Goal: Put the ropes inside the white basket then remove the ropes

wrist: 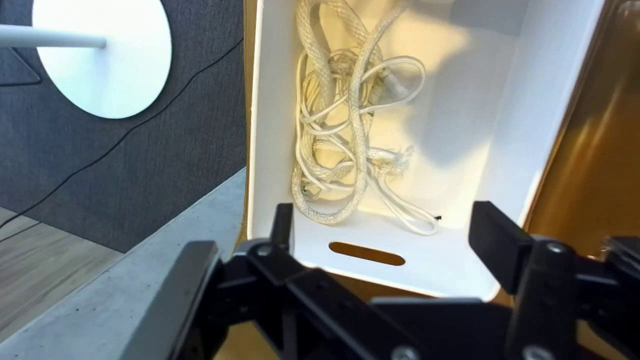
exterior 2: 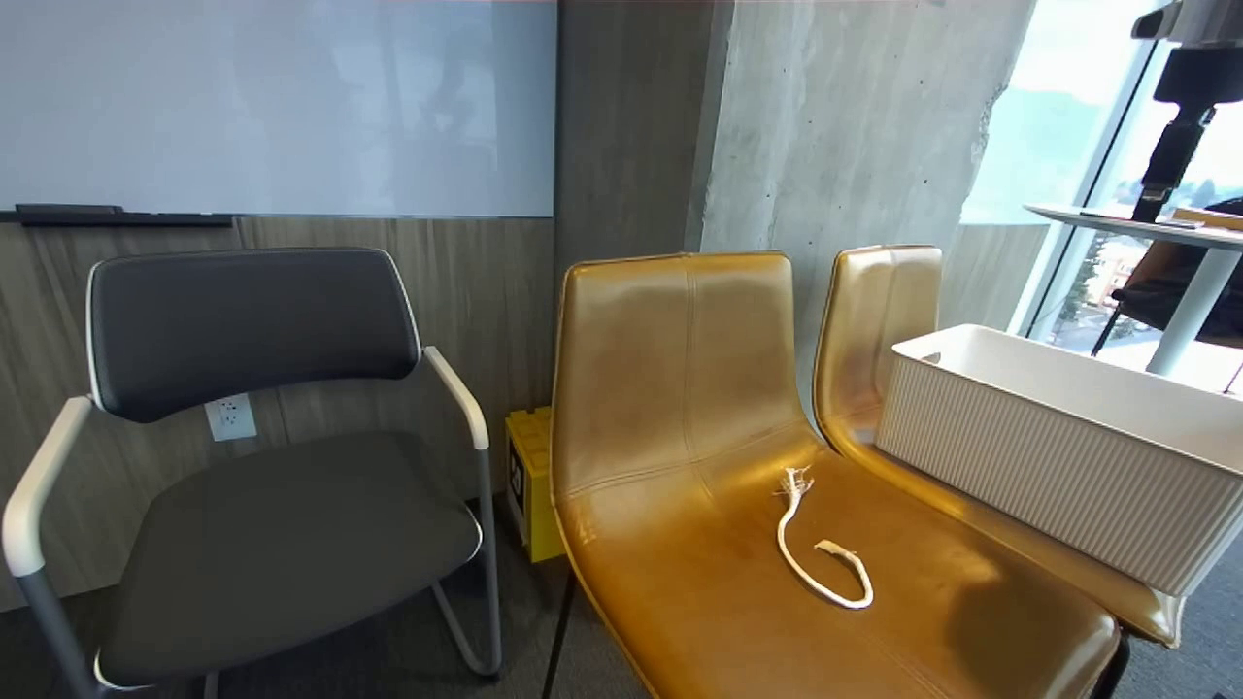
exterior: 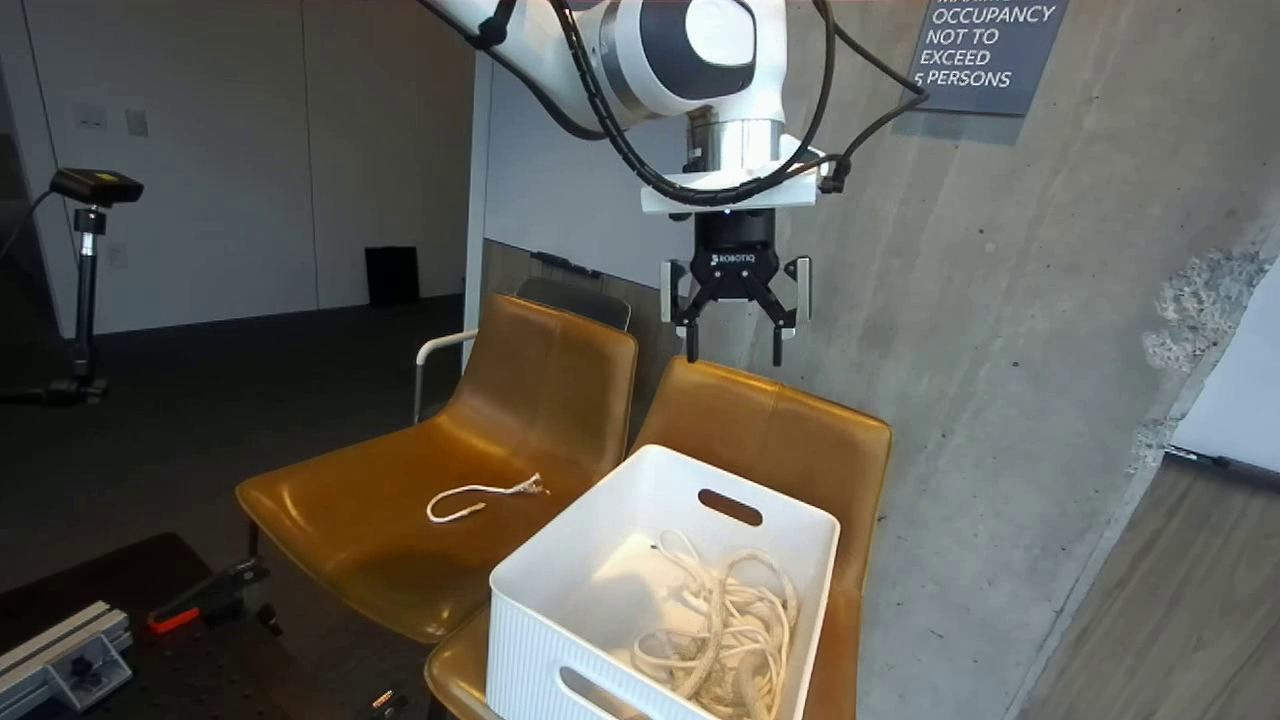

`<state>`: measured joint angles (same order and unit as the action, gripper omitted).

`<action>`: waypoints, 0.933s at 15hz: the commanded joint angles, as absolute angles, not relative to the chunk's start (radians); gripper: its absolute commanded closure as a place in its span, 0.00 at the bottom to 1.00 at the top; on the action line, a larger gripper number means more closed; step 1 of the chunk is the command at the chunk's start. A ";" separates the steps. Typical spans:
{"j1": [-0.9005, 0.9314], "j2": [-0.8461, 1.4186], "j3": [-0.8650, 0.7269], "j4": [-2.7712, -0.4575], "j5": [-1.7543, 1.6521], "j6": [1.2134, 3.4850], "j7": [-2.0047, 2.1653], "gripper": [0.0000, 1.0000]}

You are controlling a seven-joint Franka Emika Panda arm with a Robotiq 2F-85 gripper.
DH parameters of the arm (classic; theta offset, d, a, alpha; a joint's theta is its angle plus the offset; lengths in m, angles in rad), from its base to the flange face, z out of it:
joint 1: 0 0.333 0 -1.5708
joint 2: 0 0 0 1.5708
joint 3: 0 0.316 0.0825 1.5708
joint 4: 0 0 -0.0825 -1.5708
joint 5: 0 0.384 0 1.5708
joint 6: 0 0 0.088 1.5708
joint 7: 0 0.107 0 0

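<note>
— What is the large white rectangular plastic basket (exterior: 525, 660) like?

— Finely ribbed outside, smooth within, its corners rounded, an oblong slot through each end wall. It sits on a glossy tan leather-look chair (exterior: 770, 400), one long side toward a matching tan chair (exterior: 350, 515).

— And in it?

— A loose tangle of cream-white ropes (wrist: 355, 100), resting on the basket floor. Some strands are thick and braided, others thin and smooth; a frayed tuft shows in the wrist view. One short white cord (exterior 2: 791, 561), hooked in shape and frayed at one end, lies apart on the matching chair's seat.

— How does the black two-fingered claw (exterior: 735, 350) stand?

— Well above the rim, pointing down, fingers spread wide, only air between them.

— What room is there around the ropes?

— They crowd toward the long wall away from the matching chair. Along the opposite wall a strip of pale floor shows, partly in shadow. A thin loop with a dark tip reaches close to the end wall by the backrest.

— And past the edges?

— The backrest rises just beside that end, a rough grey concrete wall (exterior: 1000, 380) behind it. In an exterior view the fingertips show at the backrest's top edge; how far forward they hang, I can't make out.
</note>
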<state>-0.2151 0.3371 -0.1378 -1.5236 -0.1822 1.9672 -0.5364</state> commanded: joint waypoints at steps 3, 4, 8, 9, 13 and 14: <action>-0.087 0.267 -0.040 -1.613 -0.199 1.994 -0.423 0.00; -0.056 0.274 -0.020 -1.622 -0.199 2.003 -0.388 0.00; 0.051 0.320 0.044 -1.649 -0.208 2.036 -0.257 0.00; 0.074 0.330 0.055 -1.664 -0.213 2.050 -0.222 0.00; 0.150 0.382 0.074 -1.747 -0.245 2.132 -0.086 0.00; 0.165 0.398 0.074 -1.766 -0.253 2.156 -0.058 0.00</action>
<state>0.1379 0.3703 0.0697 -1.7073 -0.2191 2.0830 -0.1395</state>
